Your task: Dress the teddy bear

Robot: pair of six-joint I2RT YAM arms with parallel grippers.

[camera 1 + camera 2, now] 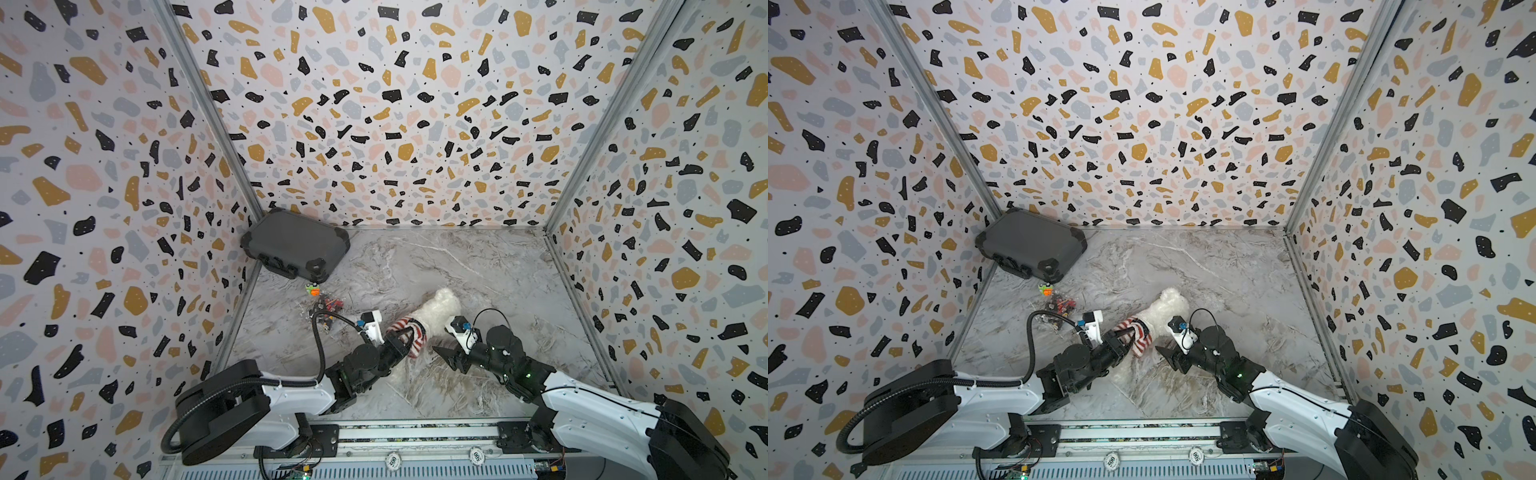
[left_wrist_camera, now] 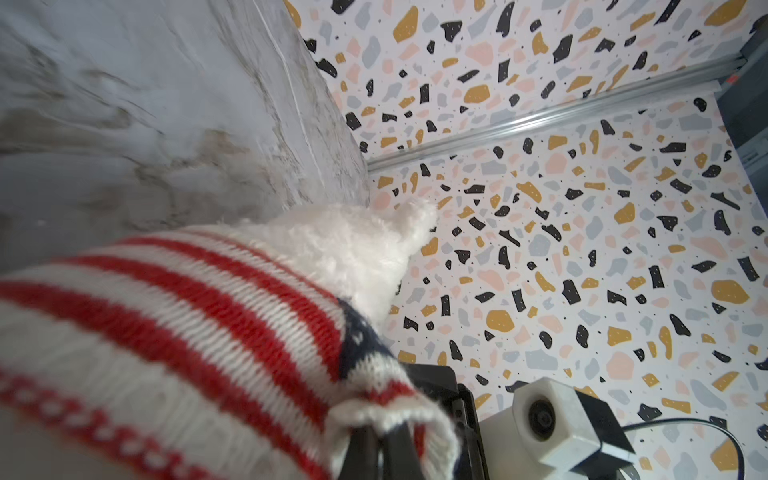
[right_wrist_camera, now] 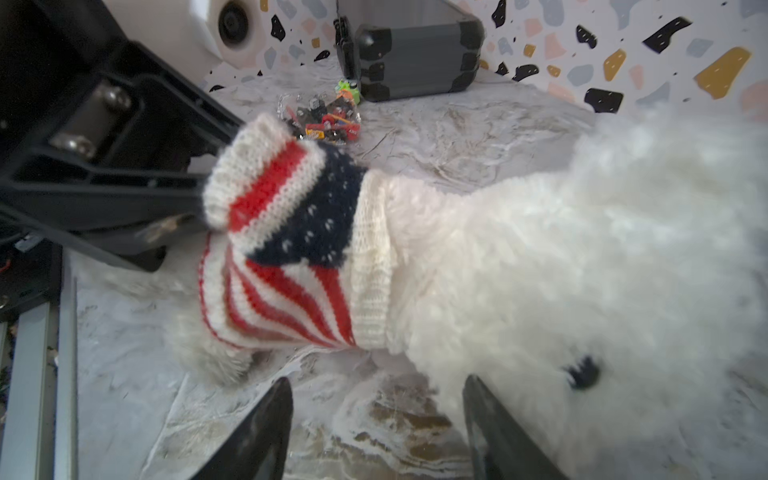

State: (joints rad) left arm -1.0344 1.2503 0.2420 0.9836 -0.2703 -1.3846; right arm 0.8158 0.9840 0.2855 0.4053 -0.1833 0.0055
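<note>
The white plush teddy bear (image 1: 438,309) (image 1: 1165,309) is held up over the marble table, head toward the back wall. A red-and-white striped sweater (image 1: 411,328) (image 1: 1140,332) with a navy patch is bunched round its neck and chest. In the right wrist view the sweater's ribbed collar (image 3: 370,266) sits below the head, and white fur shows past the hem. My left gripper (image 1: 400,338) (image 2: 382,436) is shut on a ribbed edge of the sweater (image 2: 166,311). My right gripper (image 1: 446,357) (image 3: 378,382) is open above the table beside the bear's head (image 3: 582,270), holding nothing.
A grey hard case (image 1: 295,247) leans in the back left corner. In front of it lie a small orange-and-green toy (image 1: 312,289) and a clear bag of small colourful parts (image 1: 328,307). Terrazzo walls close three sides; a metal rail (image 1: 415,432) runs along the front.
</note>
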